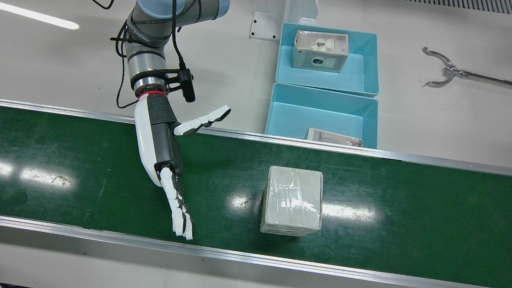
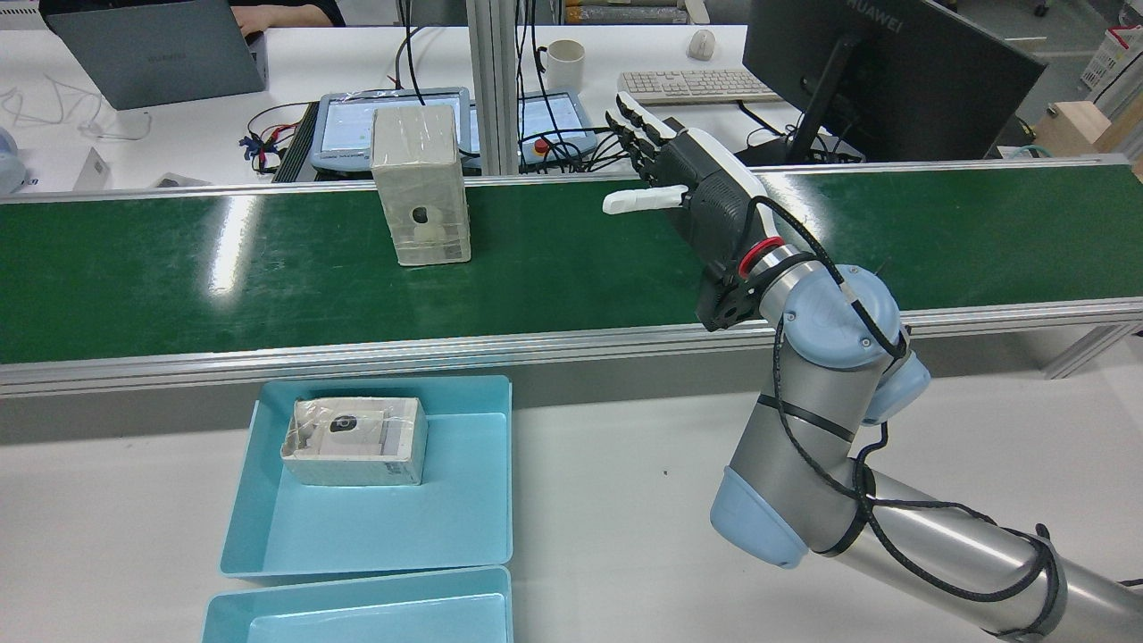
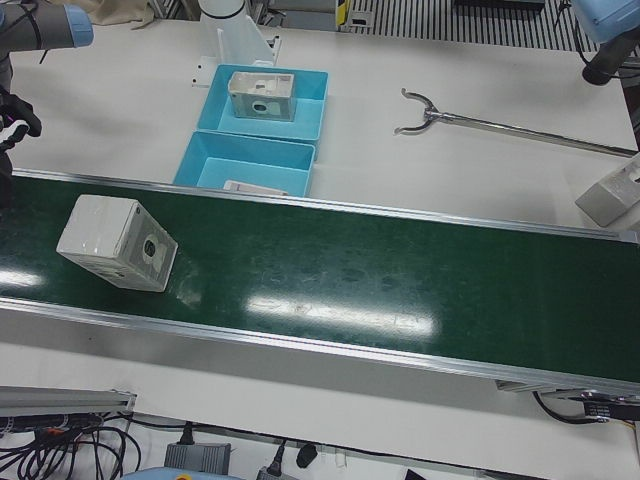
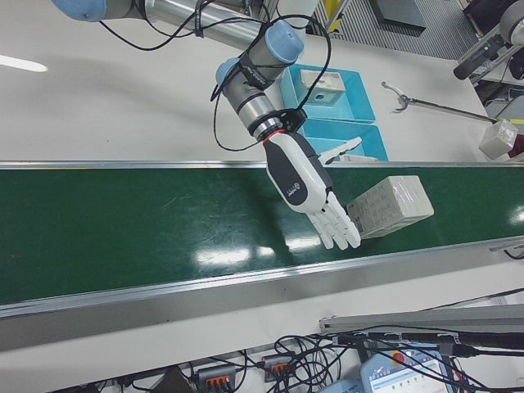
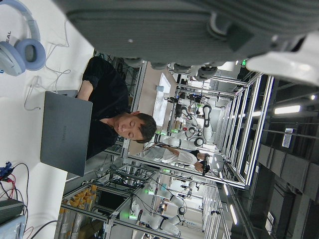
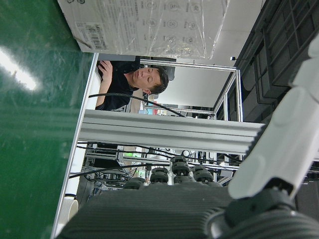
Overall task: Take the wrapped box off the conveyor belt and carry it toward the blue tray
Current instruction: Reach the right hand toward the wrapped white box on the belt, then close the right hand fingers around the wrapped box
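Task barely begun: the wrapped box [image 1: 292,201] stands ungrasped on the conveyor belt [image 1: 100,176]. Right hand [image 1: 166,156] hovers beside it, fingers spread (no contact); pick and carry to the blue tray [image 1: 280,110] remain.

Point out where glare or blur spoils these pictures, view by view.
Front view: ceiling lights leave white glare patches on the green belt beside the wrapped box, whose film also shines. Rear view: a bright streak on the belt at left. Left-front view: a glare band mid-belt. Right hand view: the right hand fills the bottom edge, close and soft.
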`<act>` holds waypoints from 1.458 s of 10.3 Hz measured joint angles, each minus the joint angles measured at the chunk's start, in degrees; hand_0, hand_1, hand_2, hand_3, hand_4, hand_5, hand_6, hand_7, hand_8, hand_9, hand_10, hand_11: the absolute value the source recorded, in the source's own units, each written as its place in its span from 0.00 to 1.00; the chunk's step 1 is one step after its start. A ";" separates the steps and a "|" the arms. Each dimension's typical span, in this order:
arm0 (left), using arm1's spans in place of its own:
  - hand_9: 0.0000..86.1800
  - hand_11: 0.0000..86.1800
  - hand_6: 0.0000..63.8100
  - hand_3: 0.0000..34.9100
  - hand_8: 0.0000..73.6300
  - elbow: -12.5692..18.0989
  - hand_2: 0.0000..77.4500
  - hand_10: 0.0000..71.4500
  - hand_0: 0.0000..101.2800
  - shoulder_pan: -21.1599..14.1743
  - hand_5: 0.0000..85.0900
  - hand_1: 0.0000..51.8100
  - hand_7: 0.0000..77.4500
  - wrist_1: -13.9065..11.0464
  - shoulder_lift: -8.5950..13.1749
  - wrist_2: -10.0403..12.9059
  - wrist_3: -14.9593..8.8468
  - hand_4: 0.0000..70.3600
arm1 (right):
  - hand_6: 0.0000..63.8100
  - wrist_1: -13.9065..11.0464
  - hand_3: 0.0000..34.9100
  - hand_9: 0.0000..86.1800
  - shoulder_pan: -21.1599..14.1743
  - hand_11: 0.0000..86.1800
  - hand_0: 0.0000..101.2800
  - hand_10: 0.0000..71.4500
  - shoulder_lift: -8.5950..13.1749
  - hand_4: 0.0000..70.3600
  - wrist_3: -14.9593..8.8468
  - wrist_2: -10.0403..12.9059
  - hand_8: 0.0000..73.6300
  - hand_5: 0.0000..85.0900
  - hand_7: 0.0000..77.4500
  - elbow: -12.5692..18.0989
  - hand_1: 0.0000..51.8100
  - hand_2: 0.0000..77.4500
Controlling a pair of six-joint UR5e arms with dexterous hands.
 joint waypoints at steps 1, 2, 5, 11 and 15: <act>0.00 0.00 0.00 0.00 0.00 0.00 0.01 0.01 0.00 0.00 0.01 0.00 0.00 0.00 0.00 0.00 0.00 0.00 | 0.00 0.29 0.00 0.04 -0.02 0.01 0.40 0.00 0.49 0.00 -0.11 0.05 0.03 0.01 0.00 -0.71 0.17 0.08; 0.00 0.00 0.00 0.00 0.00 0.00 0.01 0.01 0.00 0.00 0.01 0.00 0.00 0.00 0.00 0.00 0.00 0.00 | 0.00 0.48 0.00 0.04 -0.02 0.01 0.40 0.00 0.71 0.00 -0.19 0.08 0.06 0.01 0.00 -1.11 0.17 0.08; 0.00 0.00 0.00 0.00 0.00 0.00 0.01 0.01 0.00 0.00 0.01 0.00 0.00 0.00 0.00 0.00 0.00 0.00 | 0.00 0.66 0.00 0.04 -0.13 0.01 0.40 0.00 1.04 0.00 -0.33 0.15 0.06 0.01 0.00 -1.86 0.17 0.08; 0.00 0.00 0.00 0.00 0.00 0.00 0.01 0.00 0.00 0.00 0.01 0.00 0.00 0.00 0.00 0.00 0.00 0.00 | 0.00 0.68 0.00 0.03 -0.26 0.01 0.45 0.00 1.97 0.05 -0.55 0.26 0.06 0.01 0.00 -3.01 0.24 0.13; 0.00 0.00 0.00 0.00 0.00 0.00 0.01 0.00 0.00 0.00 0.01 0.00 0.00 0.00 0.00 0.00 0.00 0.00 | 0.00 1.03 0.00 0.02 -0.32 0.01 0.46 0.00 2.44 0.05 -0.34 0.31 0.05 0.01 0.00 -4.57 0.27 0.13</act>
